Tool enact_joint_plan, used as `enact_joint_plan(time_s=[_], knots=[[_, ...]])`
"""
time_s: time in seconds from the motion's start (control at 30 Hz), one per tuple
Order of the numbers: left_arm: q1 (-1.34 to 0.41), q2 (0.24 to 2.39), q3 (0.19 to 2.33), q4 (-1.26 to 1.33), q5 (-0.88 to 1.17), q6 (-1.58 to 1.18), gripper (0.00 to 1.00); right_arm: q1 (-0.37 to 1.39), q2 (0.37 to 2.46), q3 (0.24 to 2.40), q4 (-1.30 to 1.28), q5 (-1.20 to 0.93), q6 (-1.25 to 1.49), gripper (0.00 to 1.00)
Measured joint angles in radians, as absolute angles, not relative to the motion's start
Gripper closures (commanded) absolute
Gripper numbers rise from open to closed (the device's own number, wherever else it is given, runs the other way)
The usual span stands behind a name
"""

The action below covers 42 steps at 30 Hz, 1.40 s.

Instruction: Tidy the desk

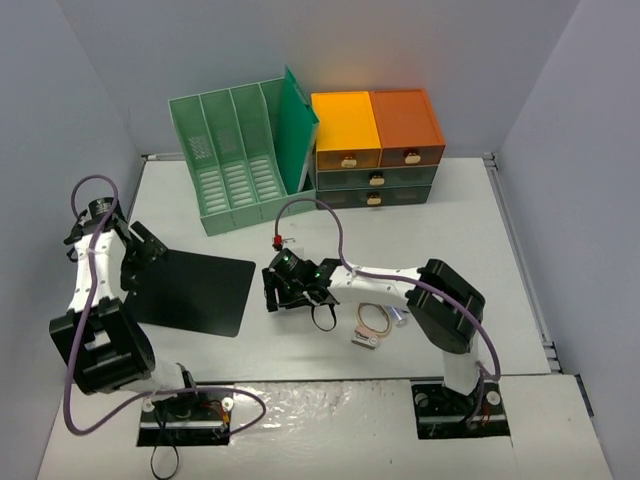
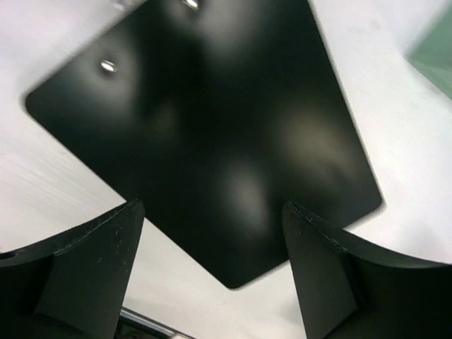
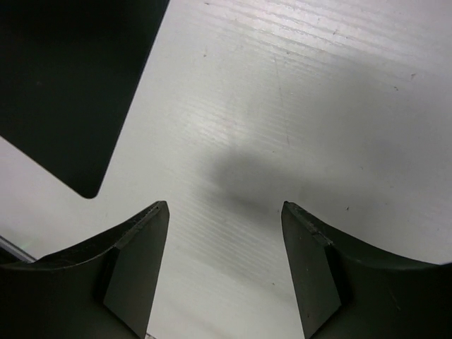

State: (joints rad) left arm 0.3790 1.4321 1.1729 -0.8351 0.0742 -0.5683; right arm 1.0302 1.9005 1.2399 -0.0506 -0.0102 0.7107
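Left fingers are hanging apart over the black mat; right fingers likewise over bare worktop; the mat's edge probably needs gripping next.

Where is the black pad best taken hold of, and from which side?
Probably at its rounded corner nearest the left gripper, coming in low from the left arm's side. The black pad lies thin and flat on the desk, so a pinch from straight above finds nothing to close on. One of the fingers would have to slip under the edge.
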Motion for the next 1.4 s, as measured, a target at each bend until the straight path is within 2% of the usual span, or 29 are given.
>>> enact_joint_plan(time_s=[0.23,0.4,0.93,1.4], knots=[[0.383,1.643,1.216,-0.856,-0.143,-0.568,0.24,1.03,1.795,1.235,-0.082,-0.027,0.658,0.37],[0.41,1.721,1.225,-0.841,-0.212,-0.569,0.23,1.029,1.69,1.21,-0.088,-0.027,0.633,0.36],[0.427,1.892,1.413,-0.792,-0.299,-0.517,0.22,1.028,1.575,1.147,-0.087,-0.037,0.567,0.34],[0.427,1.955,1.442,-0.699,-0.315,-0.483,0.22,1.028,1.552,1.119,-0.059,-0.078,0.526,0.33]])
